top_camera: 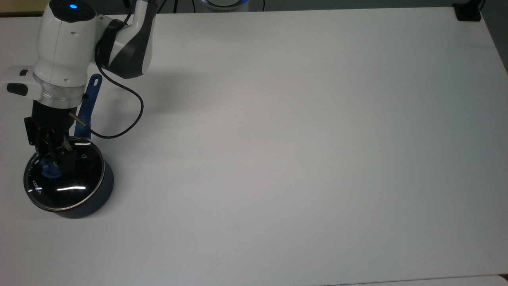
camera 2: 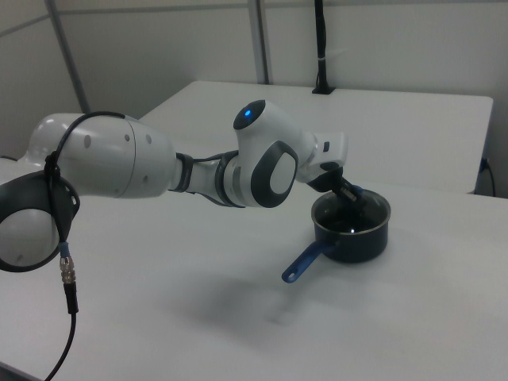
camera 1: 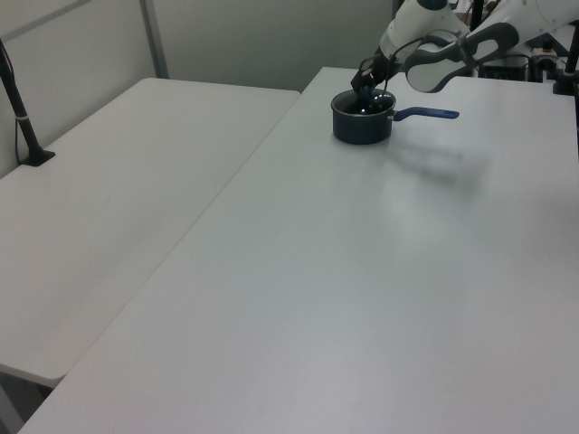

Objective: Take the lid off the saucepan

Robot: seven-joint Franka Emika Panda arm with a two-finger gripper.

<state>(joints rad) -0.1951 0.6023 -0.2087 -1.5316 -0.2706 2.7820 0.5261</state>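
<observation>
The lid (top_camera: 65,180) sits on the saucepan (top_camera: 85,206), not yet lifted. The gripper (top_camera: 53,161) above it appears clamped on the lid's blue knob (top_camera: 48,169).

navy saucepan (top_camera: 101,194), blue handle (top_camera: 88,105), clear lid (top_camera: 69,186), white table (top_camera: 297,139)

You have one saucepan (top_camera: 99,192), one glass lid (top_camera: 65,186), one robot arm (top_camera: 63,47) and two white tables (camera 1: 362,271).

I see the table (top_camera: 278,139) from above; the left view looks along it from far, the right view near; all share the saucepan (top_camera: 89,202).
</observation>
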